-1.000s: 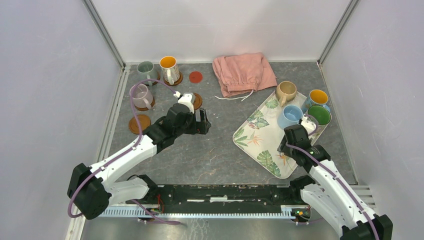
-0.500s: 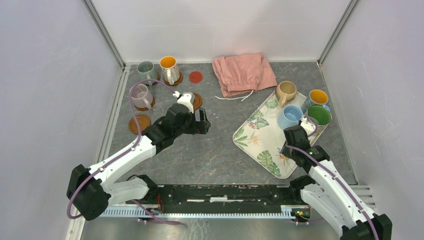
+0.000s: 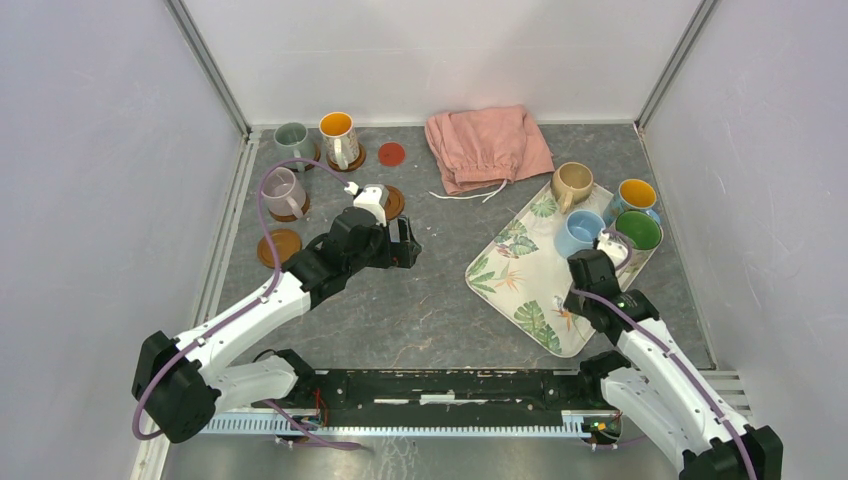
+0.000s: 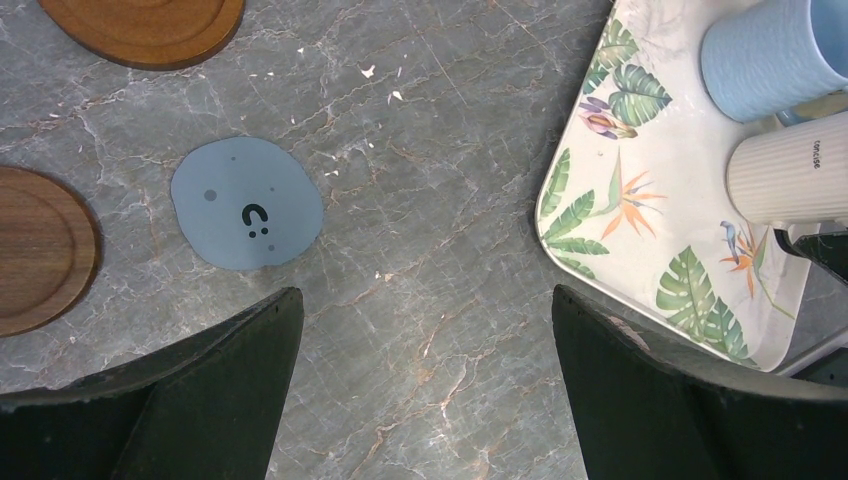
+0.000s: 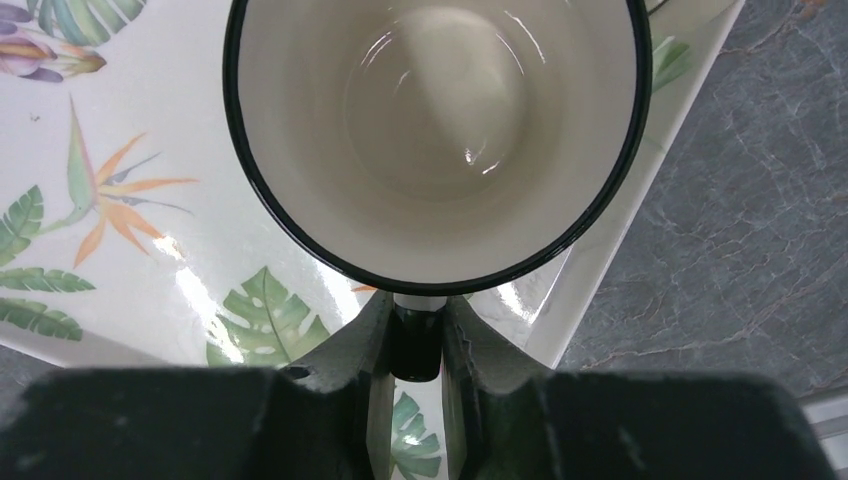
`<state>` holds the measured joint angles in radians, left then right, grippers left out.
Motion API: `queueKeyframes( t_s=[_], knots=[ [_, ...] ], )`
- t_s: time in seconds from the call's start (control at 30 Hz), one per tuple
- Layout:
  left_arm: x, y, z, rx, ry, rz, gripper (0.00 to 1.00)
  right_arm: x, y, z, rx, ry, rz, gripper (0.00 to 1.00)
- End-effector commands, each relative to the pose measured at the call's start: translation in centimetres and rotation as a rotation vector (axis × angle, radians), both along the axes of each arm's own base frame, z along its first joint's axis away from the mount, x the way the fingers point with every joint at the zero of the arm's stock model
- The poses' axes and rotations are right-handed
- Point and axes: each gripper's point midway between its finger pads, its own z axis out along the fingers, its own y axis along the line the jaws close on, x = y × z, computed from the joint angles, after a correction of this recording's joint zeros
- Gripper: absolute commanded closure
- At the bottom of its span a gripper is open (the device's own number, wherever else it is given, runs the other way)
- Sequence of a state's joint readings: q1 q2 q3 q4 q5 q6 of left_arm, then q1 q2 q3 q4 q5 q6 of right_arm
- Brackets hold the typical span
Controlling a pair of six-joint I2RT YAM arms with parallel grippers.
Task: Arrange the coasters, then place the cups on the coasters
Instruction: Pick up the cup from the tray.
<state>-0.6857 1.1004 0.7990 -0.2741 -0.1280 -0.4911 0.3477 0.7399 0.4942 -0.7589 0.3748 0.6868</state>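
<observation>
While the grey marbled surface point(image 3: 440, 300) carries everything, the rectangular leaf-patterned tray point(image 3: 520, 262) lies on its right side. At the tray's near right edge is the cream ceramic cup with a dark rim point(image 5: 435, 130), its handle pinched between the right jaws. The left jaws hang spread wide above the surface, just beside the flat blue-grey round coaster point(image 4: 247, 203), which lies near two brown wooden coasters point(image 4: 145, 25).
</observation>
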Motion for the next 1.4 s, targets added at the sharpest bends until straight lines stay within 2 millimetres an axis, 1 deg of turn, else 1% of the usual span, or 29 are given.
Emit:
queueKeyframes(
  t_s=[0.0, 0.13, 0.33, 0.53, 0.6, 0.7, 0.93, 1.0, 1.13, 1.37],
  knots=[
    [0.6, -0.2, 1.9, -0.025, -0.068, -0.007, 0.00, 0.9, 2.0, 0.8, 0.070, -0.026, 0.099, 0.90],
    [0.6, -0.2, 2.0, -0.026, -0.070, -0.005, 0.00, 1.4, 3.4, 1.4, 0.118, -0.047, 0.163, 0.94],
    [0.7, -0.2, 1.9, -0.024, -0.069, -0.004, 0.00, 1.9, 5.3, 1.6, 0.177, -0.048, 0.244, 0.98],
    [0.7, -0.2, 1.7, -0.021, -0.063, -0.003, 0.00, 2.3, 7.2, 1.9, 0.186, -0.059, 0.314, 0.98],
    [0.8, -0.2, 1.7, -0.022, -0.063, -0.003, 0.00, 2.3, 7.7, 1.7, 0.171, -0.051, 0.330, 0.98],
    [0.8, -0.2, 1.6, -0.019, -0.059, -0.001, 0.00, 2.3, 8.3, 1.4, 0.154, -0.040, 0.348, 0.94],
    [0.9, -0.2, 1.4, -0.016, -0.054, 0.000, 0.00, 2.5, 8.2, 0.7, 0.105, -0.014, 0.366, 0.76],
    [0.9, -0.2, 1.4, -0.016, -0.054, 0.001, 0.00, 2.6, 8.3, 0.6, 0.101, -0.012, 0.371, 0.74],
    [0.9, -0.2, 1.4, -0.017, -0.056, 0.002, 0.00, 2.7, 8.4, 0.2, 0.094, 0.002, 0.378, 0.73],
    [0.9, -0.1, 1.4, -0.016, -0.056, 0.002, 0.00, 2.9, 8.5, -0.2, 0.085, 0.002, 0.375, 0.65]
  ],
)
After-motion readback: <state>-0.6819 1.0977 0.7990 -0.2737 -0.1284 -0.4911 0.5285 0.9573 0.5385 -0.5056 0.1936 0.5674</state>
